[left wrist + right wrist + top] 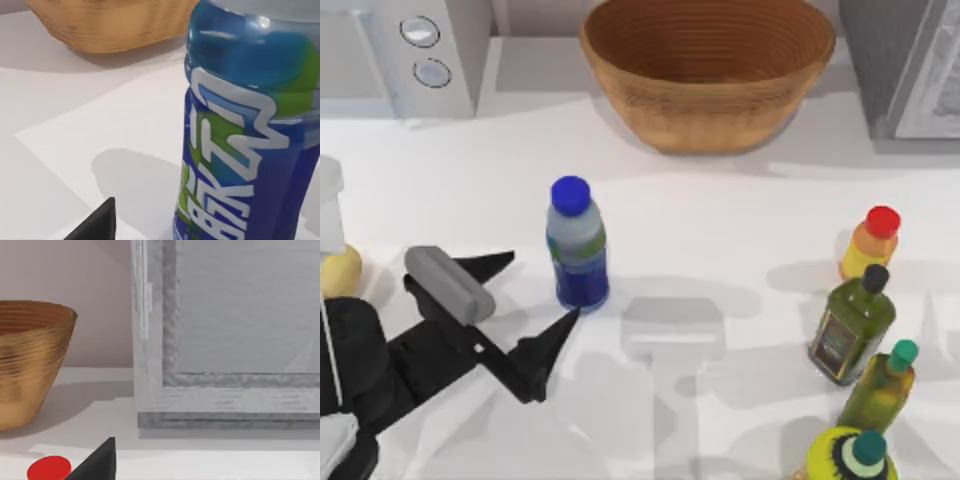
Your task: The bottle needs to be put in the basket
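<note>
The bottle [578, 250], clear with a blue cap and a blue-and-green label, stands upright left of the table's centre. In the left wrist view the bottle [240, 150] is very close. My left gripper [537, 293] is open just left of the bottle's base, one fingertip beside the base and the other farther left, not touching it. The woven tan basket [708, 70] sits at the back centre, also seen as the basket [110, 25] and the basket [30, 365]. A dark tip of my right gripper [97, 462] shows in the right wrist view.
A dark green bottle [850, 330], a yellow-orange bottle with red cap [870, 245] and two more bottles [880, 385] cluster at the right. Grey appliances stand at the back left [410, 50] and back right [910, 60]. A yellow object [340, 270] lies at the left edge.
</note>
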Action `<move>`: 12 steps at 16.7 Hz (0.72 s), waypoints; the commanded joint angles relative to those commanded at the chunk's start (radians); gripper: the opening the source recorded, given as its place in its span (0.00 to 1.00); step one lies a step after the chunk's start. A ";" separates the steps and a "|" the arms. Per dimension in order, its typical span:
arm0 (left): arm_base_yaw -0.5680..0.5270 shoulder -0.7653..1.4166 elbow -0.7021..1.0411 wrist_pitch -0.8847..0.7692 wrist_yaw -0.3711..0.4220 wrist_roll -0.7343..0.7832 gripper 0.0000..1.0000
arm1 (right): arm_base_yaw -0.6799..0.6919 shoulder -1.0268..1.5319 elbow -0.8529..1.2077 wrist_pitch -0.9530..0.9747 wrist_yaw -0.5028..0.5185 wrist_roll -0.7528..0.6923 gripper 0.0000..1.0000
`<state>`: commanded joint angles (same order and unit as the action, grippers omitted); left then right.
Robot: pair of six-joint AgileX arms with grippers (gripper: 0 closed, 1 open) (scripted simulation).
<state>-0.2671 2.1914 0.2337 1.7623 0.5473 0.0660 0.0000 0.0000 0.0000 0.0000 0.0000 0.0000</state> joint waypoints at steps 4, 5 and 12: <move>-0.015 -0.017 0.037 0.005 -0.004 0.002 1.00 | 0.000 0.000 0.000 0.000 0.000 0.000 1.00; -0.021 -0.018 0.049 -0.001 -0.009 0.000 1.00 | 0.000 0.000 0.000 0.000 0.000 0.000 1.00; -0.084 -0.005 0.158 -0.090 -0.070 -0.011 1.00 | 0.000 0.000 0.000 0.000 0.000 0.000 1.00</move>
<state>-0.3514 2.1868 0.3914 1.6721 0.4769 0.0548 0.0000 0.0000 0.0000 0.0000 0.0000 0.0000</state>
